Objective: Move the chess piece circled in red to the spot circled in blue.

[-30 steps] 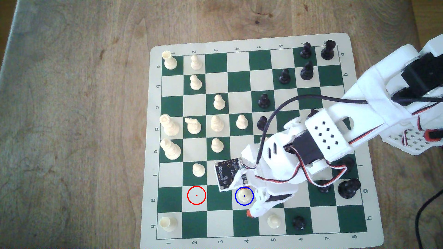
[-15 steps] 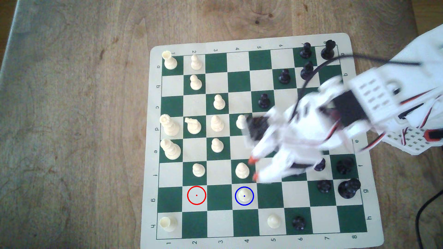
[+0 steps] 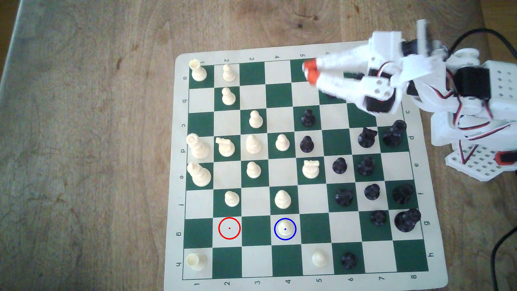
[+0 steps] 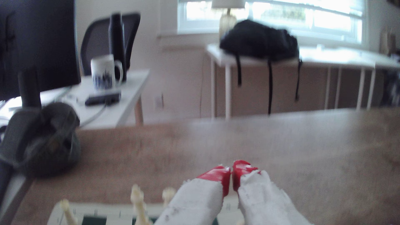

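A small cream pawn [image 3: 285,228] stands by itself inside the blue circle on a light square, in row g near the board's front edge. Two squares toward the exterior view's left, the red circle [image 3: 229,228] rings a bare light square. My gripper [image 3: 310,72] hangs over the board's far edge near column 5, far from the pawn. Its red fingertips [image 4: 218,176] are pressed together with nothing between them.
On the green and cream board [image 3: 425,275], cream pieces stand toward the exterior view's left and black ones toward its right. A cream bishop [image 3: 282,199] stands one square behind the blue circle. The arm's base [image 3: 481,156] and cables lie off the board's right edge. A grey bundle [image 4: 43,138] sits on the wooden table.
My gripper has let go of the pawn in the blue circle. It has risen and swung back to the board's far right, and its fingers have shut.
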Controlling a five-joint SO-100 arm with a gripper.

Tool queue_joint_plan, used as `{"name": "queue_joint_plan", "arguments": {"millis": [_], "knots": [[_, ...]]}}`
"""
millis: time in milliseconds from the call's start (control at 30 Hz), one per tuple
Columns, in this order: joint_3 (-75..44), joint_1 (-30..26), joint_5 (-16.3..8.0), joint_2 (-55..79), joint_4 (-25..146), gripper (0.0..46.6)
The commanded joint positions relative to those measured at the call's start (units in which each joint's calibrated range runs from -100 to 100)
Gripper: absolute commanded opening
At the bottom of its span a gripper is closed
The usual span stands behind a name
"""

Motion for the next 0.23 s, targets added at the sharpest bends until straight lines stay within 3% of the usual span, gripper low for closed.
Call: {"name": "queue_joint_plan", "arguments": {"millis": [0,200], "knots": [[3.5,-0.1,1.0,-1.1,-27.9,0.3],[3.5,-1.3,1.9,-1.1,-51.4,0.3]]}}
